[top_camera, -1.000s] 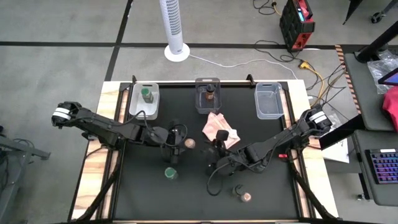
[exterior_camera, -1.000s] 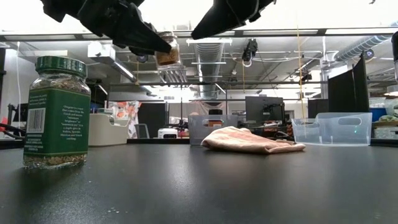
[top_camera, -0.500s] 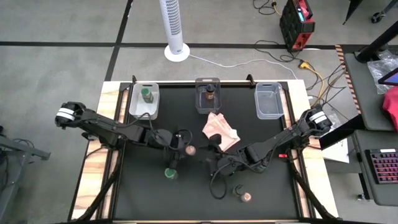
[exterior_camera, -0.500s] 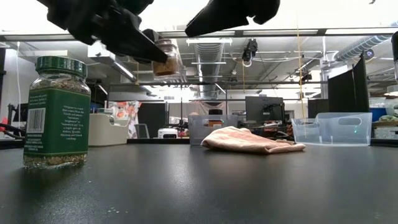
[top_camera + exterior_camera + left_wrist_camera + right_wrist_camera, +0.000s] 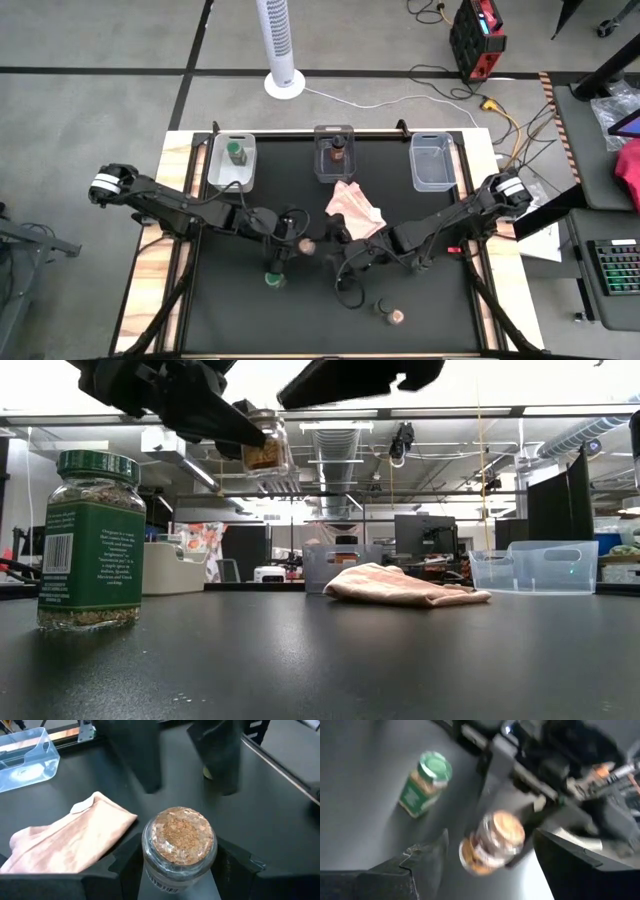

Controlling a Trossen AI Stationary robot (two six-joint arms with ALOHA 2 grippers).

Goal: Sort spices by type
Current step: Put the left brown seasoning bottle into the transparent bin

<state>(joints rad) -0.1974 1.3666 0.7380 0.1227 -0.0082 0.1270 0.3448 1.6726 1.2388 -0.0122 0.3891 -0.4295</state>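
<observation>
Here the left hand (image 5: 296, 243) hangs above the middle of the black counter (image 5: 240, 310), closed on a small glass spice jar (image 5: 179, 845); the left wrist view shows its 2 dark fingers (image 5: 125, 865) pressed against the jar's sides, with the tan-brown granules showing through the jar's end that faces the camera. From the low view the same jar (image 5: 264, 450) is well clear of the surface, tilted, clamped at the tip of the left arm. The right hand (image 5: 338, 255) sits just beside it, across a small gap, with its fingers spread apart and nothing between them; its own wrist view looks past both open fingers at the held jar (image 5: 492, 842). A green-lidded jar (image 5: 274, 279) stands upright on the counter just in front of the left hand, and it fills the left side of the low view (image 5: 91, 540). Another jar with a pinkish-tan lid (image 5: 396, 317) rests near the front edge, to the right. Along the far edge are 3 bins: the left bin (image 5: 217, 172) holds a green-lidded jar (image 5: 235, 152), the middle bin (image 5: 322, 168) holds a dark-lidded jar (image 5: 337, 153), and the right bin (image 5: 434, 168) holds no jar that I can see. A crumpled pink cloth (image 5: 353, 209) lies just in front of the middle bin.
</observation>
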